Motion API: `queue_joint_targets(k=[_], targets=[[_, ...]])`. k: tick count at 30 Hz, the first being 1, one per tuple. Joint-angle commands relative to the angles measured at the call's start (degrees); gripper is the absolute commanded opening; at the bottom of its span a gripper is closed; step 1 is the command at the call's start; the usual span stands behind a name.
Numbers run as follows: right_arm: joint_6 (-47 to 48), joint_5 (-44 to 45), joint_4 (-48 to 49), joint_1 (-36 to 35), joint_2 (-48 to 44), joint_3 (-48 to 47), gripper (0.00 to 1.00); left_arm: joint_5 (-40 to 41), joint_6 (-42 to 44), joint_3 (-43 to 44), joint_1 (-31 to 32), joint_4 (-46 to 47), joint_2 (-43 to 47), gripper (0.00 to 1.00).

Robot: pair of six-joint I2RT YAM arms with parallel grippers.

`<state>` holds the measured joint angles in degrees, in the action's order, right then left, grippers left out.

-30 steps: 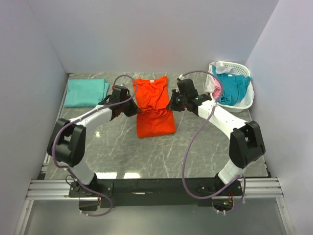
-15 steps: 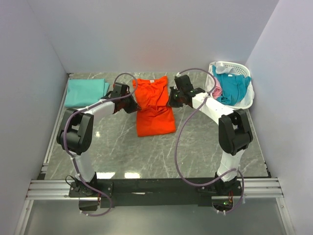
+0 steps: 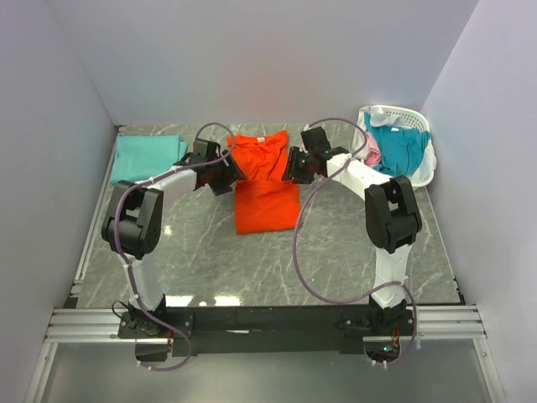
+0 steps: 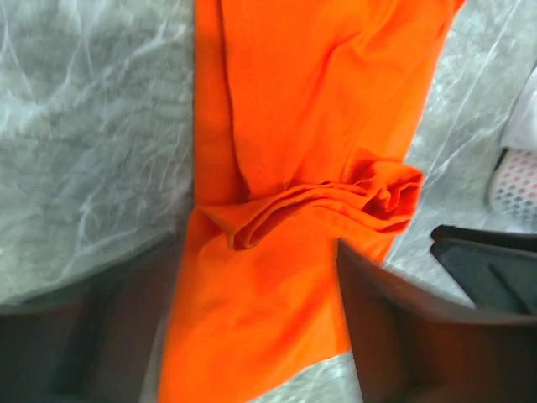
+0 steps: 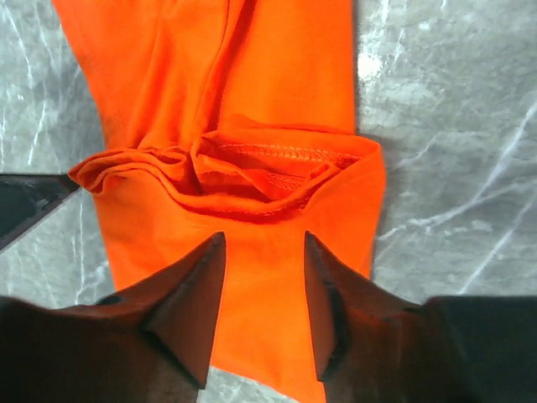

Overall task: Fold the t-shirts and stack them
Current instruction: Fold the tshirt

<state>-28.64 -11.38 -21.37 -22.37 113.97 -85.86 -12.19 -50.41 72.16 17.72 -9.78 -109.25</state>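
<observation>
The orange t-shirt (image 3: 265,189) lies flat in the middle of the table, with a bunched ridge (image 4: 352,197) across its middle (image 5: 252,176). My left gripper (image 3: 226,177) hangs over its left edge, and its jaws (image 4: 256,252) are wide open with nothing held. At the shirt's right edge my right gripper (image 3: 294,168) stands open (image 5: 264,241) above the cloth, short of the ridge. A folded mint-green t-shirt (image 3: 147,158) lies at the far left. A teal-blue t-shirt (image 3: 396,148) and a pink one (image 3: 370,154) sit in the basket.
The white slotted basket (image 3: 422,175) stands at the back right corner against the wall. White walls close in the marble table (image 3: 252,260) on three sides. The arms' cables (image 3: 306,243) loop over both halves of the table.
Both grippers have gone from shut to open and let go of the orange shirt. Its pinched middle has dropped into a ridge on the cloth. Both arms reached further back.
</observation>
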Motion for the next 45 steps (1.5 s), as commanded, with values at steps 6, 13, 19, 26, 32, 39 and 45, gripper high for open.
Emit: queue_joint_targets(k=[6,13,19,26,32,39,45], targets=[[-1.67,-0.75,4.66,0.14,-10.86,7.96,0.69,-1.87,0.94,-2.89,-0.22,0.98,9.83,1.0],[2.18,-5.23,6.34,-2.49,-17.73,15.99,0.7,-1.27,-0.74,-18.09,0.21,1.08,21.79,0.99],[8.51,-2.53,1.07,-8.73,-10.46,8.8,0.71,1.1,-1.79,-29.09,0.13,-1.98,32.07,1.0],[10.27,-2.86,-2.01,-12.52,1.22,-5.25,0.71,2.95,-3.2,-34.36,0.13,-5.15,40.69,1.0],[9.57,-4.18,-1.49,-12.7,10.65,-13.79,0.71,3.22,-3.46,-35.86,0.13,-5.87,40.52,0.99],[10.71,-3.13,-0.34,-12.79,17.33,-23.81,0.71,0.15,-3.99,-36.74,0.13,-2.09,38.41,0.99],[9.22,-2.95,-0.35,-12.96,18.13,-27.34,0.71,-0.03,-3.55,-35.86,0.13,-2.52,36.83,0.99]])
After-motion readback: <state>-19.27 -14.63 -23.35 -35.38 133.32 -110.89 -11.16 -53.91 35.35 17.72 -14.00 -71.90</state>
